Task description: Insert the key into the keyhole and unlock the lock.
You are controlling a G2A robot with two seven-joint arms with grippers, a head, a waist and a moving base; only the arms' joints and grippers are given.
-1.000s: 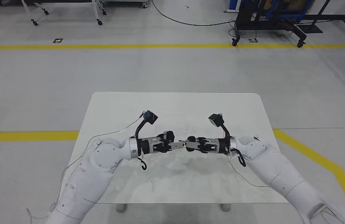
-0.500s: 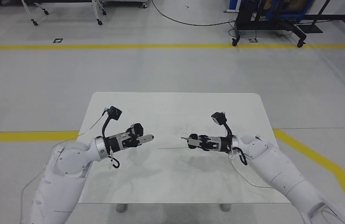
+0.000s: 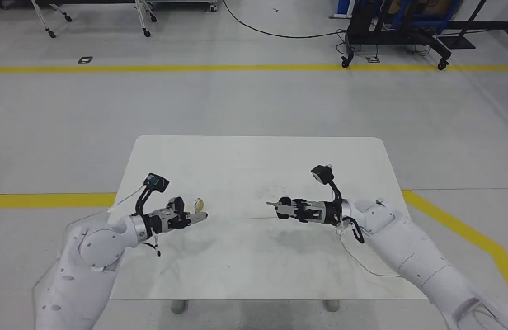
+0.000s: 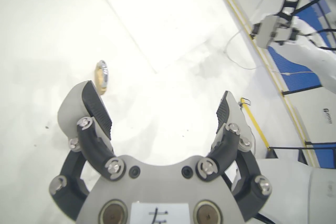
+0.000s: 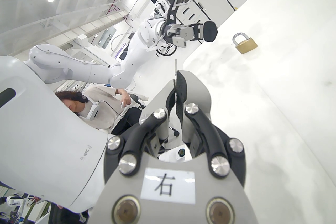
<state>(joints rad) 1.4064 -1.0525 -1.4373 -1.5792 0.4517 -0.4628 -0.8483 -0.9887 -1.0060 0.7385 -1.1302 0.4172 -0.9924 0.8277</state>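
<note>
Left hand (image 4: 157, 90) apart beside lock (image 4: 102, 76) | right hand (image 5: 176, 75) clamped on key (image 5: 175, 67) | white table (image 3: 320, 165), yellow-lined floor (image 3: 237, 99)

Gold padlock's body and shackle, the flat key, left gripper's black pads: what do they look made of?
Small gold-coloured padlock: body likely brass, satin yellow faces. Its curved shackle: likely polished steel, silvery, glinting. Thin flat key in the right gripper: silvery metal, seen edge-on; alloy unclear. Left gripper: ribbed black pads, probably rubber, matte.

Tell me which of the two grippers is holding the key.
The right gripper: it is shut on the thin key, while the left gripper is open and empty near the padlock.
</note>
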